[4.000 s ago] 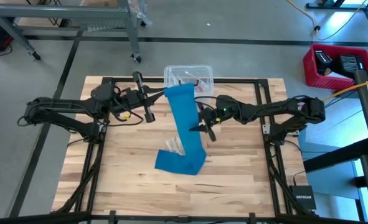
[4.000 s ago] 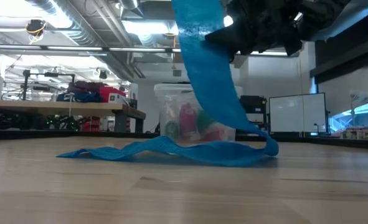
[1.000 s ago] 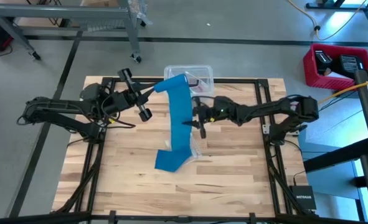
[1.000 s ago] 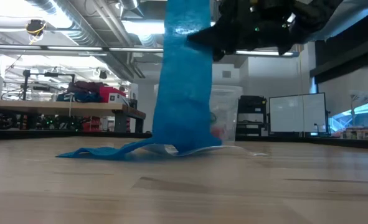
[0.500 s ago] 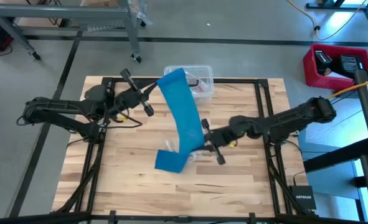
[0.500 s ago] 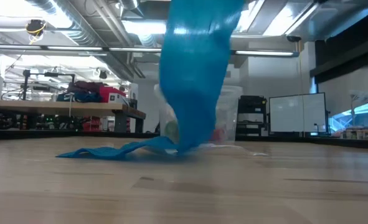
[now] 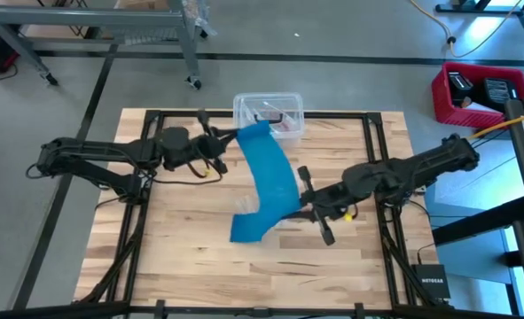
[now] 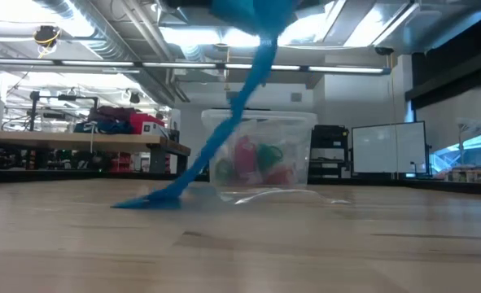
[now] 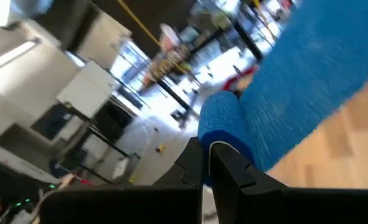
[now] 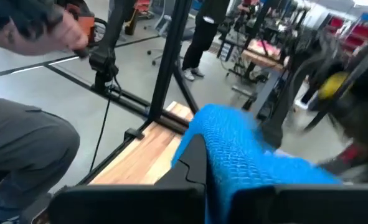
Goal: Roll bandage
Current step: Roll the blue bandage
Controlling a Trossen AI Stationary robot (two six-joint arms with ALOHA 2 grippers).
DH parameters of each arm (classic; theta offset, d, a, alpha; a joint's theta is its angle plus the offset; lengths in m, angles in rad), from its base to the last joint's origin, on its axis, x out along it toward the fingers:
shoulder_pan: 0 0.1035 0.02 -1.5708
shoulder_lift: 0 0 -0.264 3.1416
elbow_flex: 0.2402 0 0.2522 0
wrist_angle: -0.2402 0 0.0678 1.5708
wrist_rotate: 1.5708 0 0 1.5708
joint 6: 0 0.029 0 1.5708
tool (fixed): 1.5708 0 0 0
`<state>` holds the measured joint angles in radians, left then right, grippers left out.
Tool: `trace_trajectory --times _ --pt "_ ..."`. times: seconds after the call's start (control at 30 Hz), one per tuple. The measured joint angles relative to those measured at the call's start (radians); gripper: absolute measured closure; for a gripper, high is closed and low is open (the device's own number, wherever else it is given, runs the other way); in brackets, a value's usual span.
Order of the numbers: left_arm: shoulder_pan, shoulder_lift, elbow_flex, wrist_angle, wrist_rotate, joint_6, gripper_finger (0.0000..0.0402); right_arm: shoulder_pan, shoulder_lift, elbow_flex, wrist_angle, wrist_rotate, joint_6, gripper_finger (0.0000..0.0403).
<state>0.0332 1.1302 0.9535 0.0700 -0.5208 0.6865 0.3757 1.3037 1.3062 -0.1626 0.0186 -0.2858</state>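
The bright blue bandage point(image 7: 266, 177) hangs in a slanting band from its far end down to its near end point(image 7: 246, 230), which lies on the table. In the low view it narrows into a twisted strip point(image 8: 216, 130) with only its low end point(image 8: 146, 202) on the wood. My left gripper point(image 7: 230, 139) is shut on the bandage's far end, above the table's far middle. My right gripper point(image 7: 294, 202) is shut on the band lower down, at its right edge. My left gripper pinches the bandage's far end, where it is wound into a small roll point(image 9: 221, 121), between its two fingers. The fingers come from the table's left. The end is lifted clear and the band hangs down from it toward the near side. My right gripper holds the band's lower middle at its right edge point(image 7: 285, 199), and the cloth bunches between the two fingers point(image 10: 233, 155). The fingers come from the table's right, about level, across the band. That part is lifted clear; the stretch up to the left gripper bows in a curve.
A clear lidded plastic box point(image 7: 269, 111) with coloured things inside stands at the table's far edge, behind the bandage point(image 8: 260, 150). A small clear plastic bag point(image 7: 244, 208) lies flat on the wood beside the bandage's low end. A person's legs point(image 10: 22, 155) show beyond the table.
My right gripper has gone from beside the band's middle toward the near edge and has taken the band lower down. My left gripper has come down and turned. The flat hanging band has twisted narrow and slanted; less of its low end lies on the table.
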Motion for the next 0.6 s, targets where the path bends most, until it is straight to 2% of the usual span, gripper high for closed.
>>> trace_trajectory --times 0.17,0.47,0.6 --pt "-0.047 0.068 0.0 -0.009 0.001 -0.004 0.04 0.012 0.005 0.107 -0.077 0.018 -0.02 0.0401" --pt "-0.215 0.17 0.0 -0.014 -0.002 -0.006 0.0401 0.01 0.0 0.195 -0.141 0.077 -0.061 0.0401" --pt "-0.287 0.188 0.0 -0.029 -0.051 -0.007 0.0401 0.01 0.001 0.195 -0.148 0.079 -0.073 0.0402"
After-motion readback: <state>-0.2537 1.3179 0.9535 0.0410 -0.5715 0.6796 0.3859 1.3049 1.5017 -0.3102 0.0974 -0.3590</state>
